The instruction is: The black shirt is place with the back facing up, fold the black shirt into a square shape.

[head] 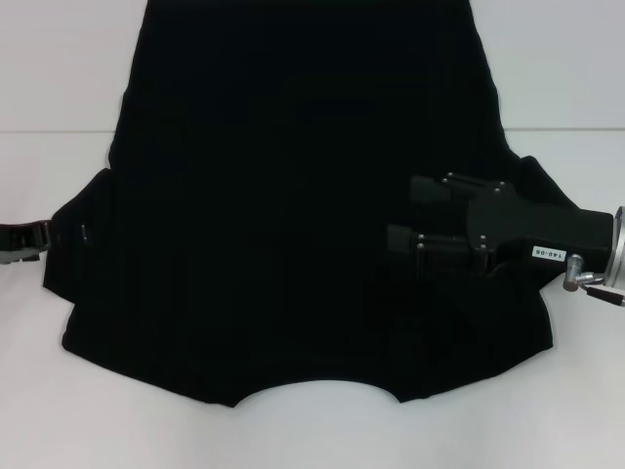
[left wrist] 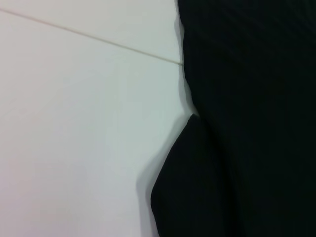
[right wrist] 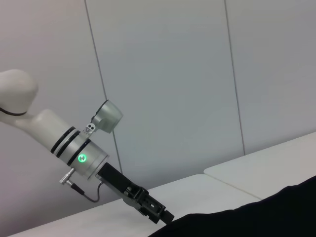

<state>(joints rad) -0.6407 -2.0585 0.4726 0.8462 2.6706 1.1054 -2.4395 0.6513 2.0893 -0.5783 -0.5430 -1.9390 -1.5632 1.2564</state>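
A black shirt (head: 283, 215) lies spread flat across a white table (head: 39, 410), filling the middle of the head view from twelve o'clock down to six, its curved neckline nearest the robot and its sleeves flaring at nine and three. The right gripper (head: 415, 215) reaches in from three o'clock over the shirt's right sleeve area, its two fingers set apart and parallel with nothing visibly pinched between them; whether they touch the cloth cannot be told against the dark fabric. The left gripper (head: 21, 241) sits at nine o'clock just at the edge of the left sleeve, and its fingers' spread cannot be told. The step in hand appears to be the first side fold, with the left arm taking position at its sleeve and the right over the shirt. The next move likely calls for closing on the left sleeve's edge and carrying it inward toward the centre line. The shirt looks plain, matte and smooth, with no lettering showing and few wrinkles.
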